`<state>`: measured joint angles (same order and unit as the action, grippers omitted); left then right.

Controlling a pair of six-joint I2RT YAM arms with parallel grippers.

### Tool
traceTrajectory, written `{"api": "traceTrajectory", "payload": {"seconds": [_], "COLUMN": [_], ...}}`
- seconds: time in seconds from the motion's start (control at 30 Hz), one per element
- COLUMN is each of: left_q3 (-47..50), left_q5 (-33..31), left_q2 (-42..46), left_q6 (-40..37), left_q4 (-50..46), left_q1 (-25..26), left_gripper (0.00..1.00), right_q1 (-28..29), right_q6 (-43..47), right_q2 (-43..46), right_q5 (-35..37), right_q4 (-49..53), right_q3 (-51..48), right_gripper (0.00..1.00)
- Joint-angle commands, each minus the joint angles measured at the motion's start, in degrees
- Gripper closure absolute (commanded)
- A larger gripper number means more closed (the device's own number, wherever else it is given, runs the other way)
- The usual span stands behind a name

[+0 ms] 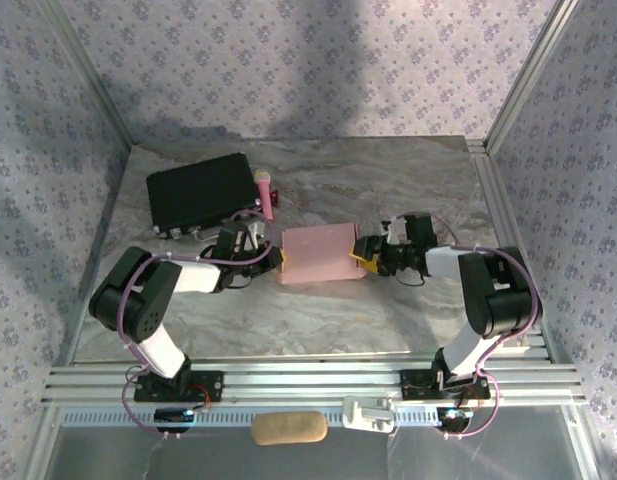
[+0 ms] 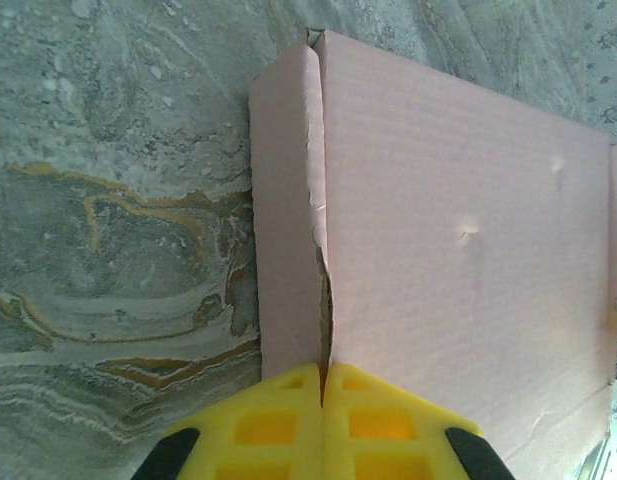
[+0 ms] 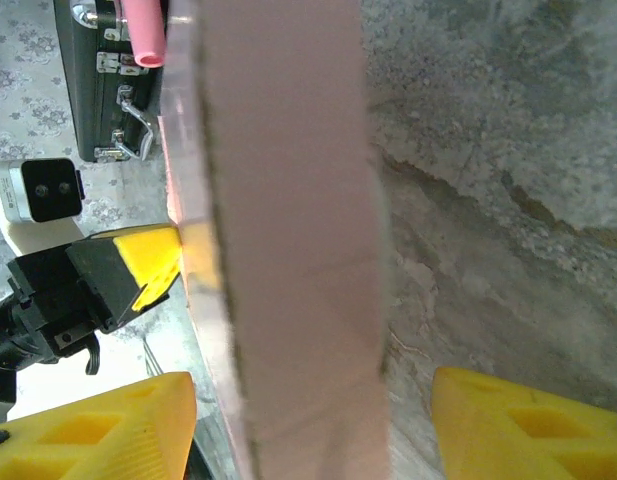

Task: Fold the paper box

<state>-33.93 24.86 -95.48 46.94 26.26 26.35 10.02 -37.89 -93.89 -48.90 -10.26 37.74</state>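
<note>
The pale pink paper box lies closed and flat on the marble table, between the two arms. My left gripper is at its left end. In the left wrist view its yellow fingers are pressed together, and the gripper meets the seam where the box's side wall joins the lid. My right gripper is at the right end. It stands open astride the box's side wall, with a gap at each finger.
A black case sits at the back left with a pink microphone by its right edge. A tan oblong object and a white part lie beyond the front rail. Patterned walls and metal posts close in the table.
</note>
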Motion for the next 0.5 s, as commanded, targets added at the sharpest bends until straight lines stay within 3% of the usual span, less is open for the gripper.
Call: {"api": "traceTrajectory", "payload": {"seconds": [0.0, 0.27, 0.47], "left_q3": [3.13, 2.75, 2.95], "left_q5": [-4.25, -4.21, -4.3], "left_q2": [-3.51, -3.41, -2.49], "left_q6": [-1.25, -1.29, -1.02], "left_q4": [-10.44, -10.81, -10.65], "left_q1": [-0.28, -0.27, -0.28], "left_gripper": [1.0, 1.0, 1.0], "right_q1": [-0.23, 2.43, 3.4], "right_q6": [1.4, -1.57, -9.18], "right_q2": [1.21, -2.68, -4.33], "right_q5": [-1.38, -2.98, -3.74], "right_q4": [3.86, -3.85, -12.9], "right_q3": [0.52, 0.36, -0.69], "right_gripper": [0.35, 0.36, 0.46]}}
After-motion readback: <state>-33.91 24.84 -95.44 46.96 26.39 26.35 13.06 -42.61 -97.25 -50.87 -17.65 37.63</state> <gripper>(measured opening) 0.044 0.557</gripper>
